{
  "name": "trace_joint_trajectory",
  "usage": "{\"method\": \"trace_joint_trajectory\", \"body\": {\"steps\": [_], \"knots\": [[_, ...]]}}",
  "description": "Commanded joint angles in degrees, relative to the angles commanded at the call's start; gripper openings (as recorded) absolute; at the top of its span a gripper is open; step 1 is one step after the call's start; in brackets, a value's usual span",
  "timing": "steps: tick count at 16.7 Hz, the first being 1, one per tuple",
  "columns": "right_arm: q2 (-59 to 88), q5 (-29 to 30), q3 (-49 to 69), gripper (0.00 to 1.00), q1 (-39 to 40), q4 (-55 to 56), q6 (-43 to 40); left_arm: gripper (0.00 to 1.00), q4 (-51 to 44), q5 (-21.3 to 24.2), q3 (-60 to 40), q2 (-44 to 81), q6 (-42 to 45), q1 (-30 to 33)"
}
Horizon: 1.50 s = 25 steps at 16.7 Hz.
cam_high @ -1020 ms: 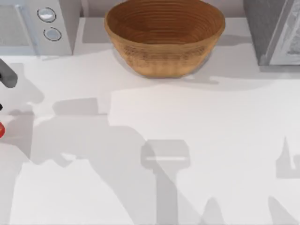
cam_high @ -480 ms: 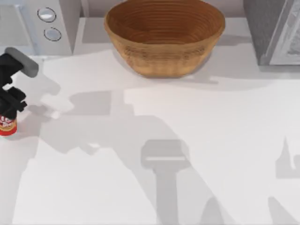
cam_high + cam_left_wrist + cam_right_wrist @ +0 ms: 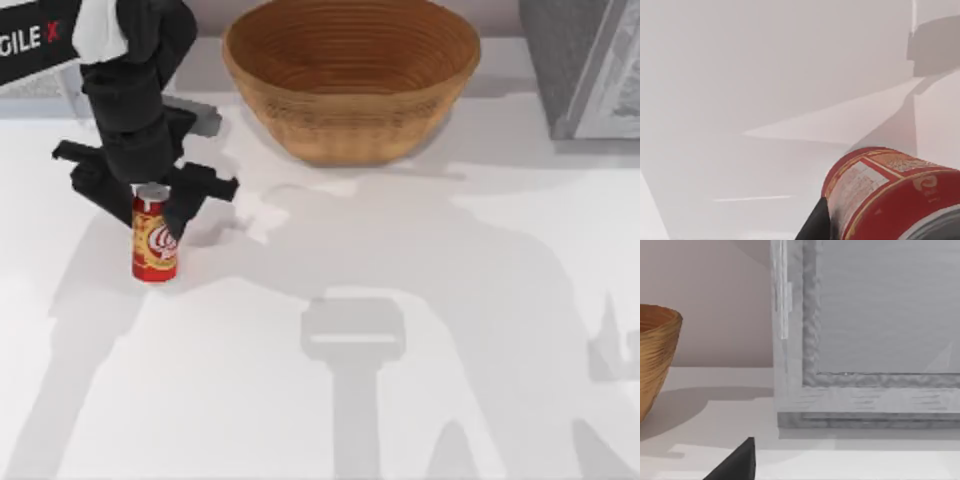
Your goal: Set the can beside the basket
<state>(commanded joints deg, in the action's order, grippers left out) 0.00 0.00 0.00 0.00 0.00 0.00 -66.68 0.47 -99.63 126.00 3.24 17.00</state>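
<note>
- Half a second ago the left gripper (image 3: 152,200) and the can (image 3: 154,236) were at the far left edge of the table (image 3: 420,330); both have since come well in toward the middle-left, and the arm now crosses the top-left corner of the top view, covering the grey appliance that showed there before.
- The left gripper is clenched on the can: dark fingers stand on either side of its silver top, and the can hangs upright beneath them.
- In the left wrist view the can (image 3: 892,195) is seen close up with one dark finger (image 3: 815,225) against its side; whether its base touches the table cannot be told.
- The can is in front of and to the left of the basket (image 3: 350,85), near it but clearly apart, with a strip of bare table between them.
- The basket has not moved; it sits at the back middle of the table.
- A grey box (image 3: 585,65) stands at the back right, just beyond the basket's right rim.
- Open white table runs across the whole front and right.
- The right gripper's state cannot be told; the right wrist view has the basket's (image 3: 657,360) edge and the grey box (image 3: 865,340) ahead of it.
</note>
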Motion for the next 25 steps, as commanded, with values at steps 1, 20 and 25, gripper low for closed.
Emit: {"method": "trace_joint_trajectory", "body": {"steps": [1, 20, 25], "knots": [[0.0, 0.0, 0.0, 1.0, 0.0, 0.0, 0.0, 0.0, -0.8, 0.1, -1.4, 0.8, -5.6, 2.6], [0.0, 0.0, 0.0, 1.0, 0.0, 0.0, 0.0, 0.0, -2.6, 0.0, -9.0, 3.4, -37.2, 18.7], [0.0, 0.0, 0.0, 1.0, 0.0, 0.0, 0.0, 0.0, -2.2, -0.1, -8.7, 3.5, -37.3, 18.7]]}}
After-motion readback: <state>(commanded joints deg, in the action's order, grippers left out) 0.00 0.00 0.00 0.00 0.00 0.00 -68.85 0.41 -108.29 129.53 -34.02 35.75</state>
